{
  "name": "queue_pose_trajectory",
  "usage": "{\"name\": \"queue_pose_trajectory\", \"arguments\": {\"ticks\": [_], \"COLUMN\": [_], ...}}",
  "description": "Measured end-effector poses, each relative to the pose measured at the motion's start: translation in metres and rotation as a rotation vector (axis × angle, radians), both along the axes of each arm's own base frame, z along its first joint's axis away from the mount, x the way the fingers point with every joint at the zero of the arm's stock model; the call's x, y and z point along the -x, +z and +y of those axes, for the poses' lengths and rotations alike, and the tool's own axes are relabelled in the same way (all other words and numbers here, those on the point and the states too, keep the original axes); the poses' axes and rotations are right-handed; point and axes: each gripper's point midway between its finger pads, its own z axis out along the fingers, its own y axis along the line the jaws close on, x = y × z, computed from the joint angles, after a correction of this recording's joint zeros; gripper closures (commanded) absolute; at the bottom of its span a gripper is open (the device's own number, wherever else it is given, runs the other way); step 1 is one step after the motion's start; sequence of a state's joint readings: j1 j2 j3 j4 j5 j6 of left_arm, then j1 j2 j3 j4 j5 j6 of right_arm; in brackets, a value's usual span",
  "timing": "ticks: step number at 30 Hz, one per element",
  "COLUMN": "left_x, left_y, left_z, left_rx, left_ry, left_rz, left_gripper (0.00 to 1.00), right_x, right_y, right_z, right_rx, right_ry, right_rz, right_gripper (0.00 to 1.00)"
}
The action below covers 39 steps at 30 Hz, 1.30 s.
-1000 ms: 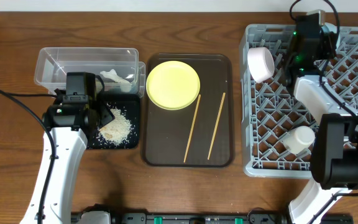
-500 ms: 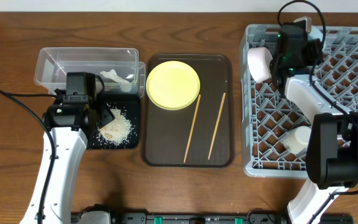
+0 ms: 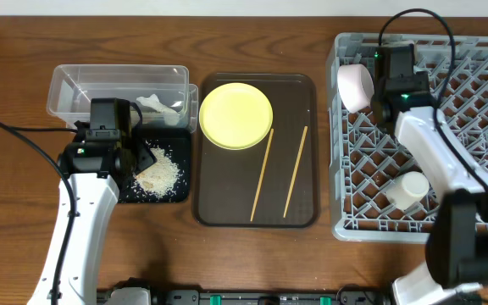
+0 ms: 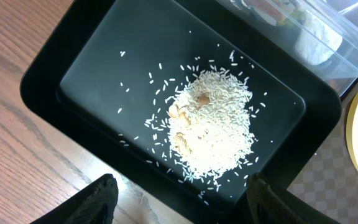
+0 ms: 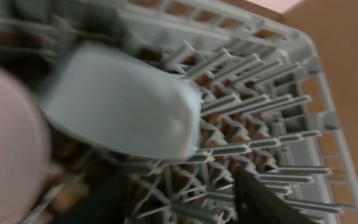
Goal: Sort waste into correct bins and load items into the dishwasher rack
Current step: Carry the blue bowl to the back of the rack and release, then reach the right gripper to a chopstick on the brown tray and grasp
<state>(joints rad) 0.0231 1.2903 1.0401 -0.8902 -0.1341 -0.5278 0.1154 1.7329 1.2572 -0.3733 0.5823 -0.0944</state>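
My right gripper (image 3: pixel 390 85) (image 5: pixel 179 202) hangs open over the far left corner of the grey dishwasher rack (image 3: pixel 473 127). Only lattice shows between its fingers. Just ahead of them a light-blue bowl (image 5: pixel 123 106) rests on the rack prongs, next to the white bowl (image 3: pixel 356 87) (image 5: pixel 5 143). A small pale cup (image 3: pixel 412 188) lies near the rack's front. My left gripper (image 3: pixel 138 158) (image 4: pixel 182 205) stands open and empty over the near edge of the black tray (image 4: pixel 73 68), which holds rice grains (image 4: pixel 213 124). The yellow plate (image 3: pixel 236 115) and two chopsticks (image 3: pixel 262 174) lie on the brown serving tray (image 3: pixel 219 203).
A clear tub (image 3: pixel 74 89) with crumpled tissue (image 3: pixel 161 106) stands behind the black tray, overlapping its far edge. The brown serving tray lies between the bins and the rack. Bare wooden table (image 3: pixel 24 195) shows left of my left arm.
My right gripper has opened and let go of the light-blue bowl, which now rests in the rack. Its arm has shifted left and nearer. The left arm has not moved.
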Motion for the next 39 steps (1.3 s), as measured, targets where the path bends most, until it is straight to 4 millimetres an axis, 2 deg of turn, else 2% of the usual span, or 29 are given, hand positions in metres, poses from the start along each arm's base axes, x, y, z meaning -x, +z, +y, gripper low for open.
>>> {"name": "queue_pose_trajectory", "arguments": {"ticks": [5, 8, 11, 14, 18, 23, 31, 36, 39], "left_x": [0.000, 0.000, 0.000, 0.000, 0.000, -0.001, -0.001, -0.001, -0.001], "left_y": [0.000, 0.000, 0.000, 0.000, 0.000, 0.000, 0.000, 0.001, 0.000], "left_z": [0.000, 0.000, 0.000, 0.000, 0.000, 0.000, 0.000, 0.000, 0.000], "left_rx": [0.000, 0.000, 0.000, 0.000, 0.000, 0.000, 0.000, 0.000, 0.000], "left_ry": [0.000, 0.000, 0.000, 0.000, -0.001, -0.001, 0.000, 0.000, -0.001], "left_rz": [0.000, 0.000, -0.001, 0.000, -0.001, -0.005, -0.006, -0.006, -0.006], "left_gripper": [0.30, 0.30, 0.30, 0.30, 0.30, 0.30, 0.30, 0.30, 0.30], "right_x": [0.013, 0.020, 0.035, 0.057, 0.085, 0.111, 0.134, 0.145, 0.150], "right_y": [0.031, 0.038, 0.031, 0.020, 0.004, -0.025, -0.079, -0.114, -0.135], "right_z": [0.039, 0.081, 0.128, 0.165, 0.197, 0.212, 0.234, 0.237, 0.235], "right_rx": [-0.167, -0.297, -0.421, -0.507, -0.580, -0.613, -0.576, -0.549, -0.541], "right_ry": [0.148, 0.271, 0.354, 0.388, 0.383, 0.296, 0.209, 0.140, 0.082], "right_rz": [-0.035, -0.034, 0.015, 0.094, 0.197, 0.324, 0.475, 0.555, 0.598], "right_gripper": [0.59, 0.55, 0.54, 0.57, 0.58, 0.58, 0.58, 0.66, 0.67]}}
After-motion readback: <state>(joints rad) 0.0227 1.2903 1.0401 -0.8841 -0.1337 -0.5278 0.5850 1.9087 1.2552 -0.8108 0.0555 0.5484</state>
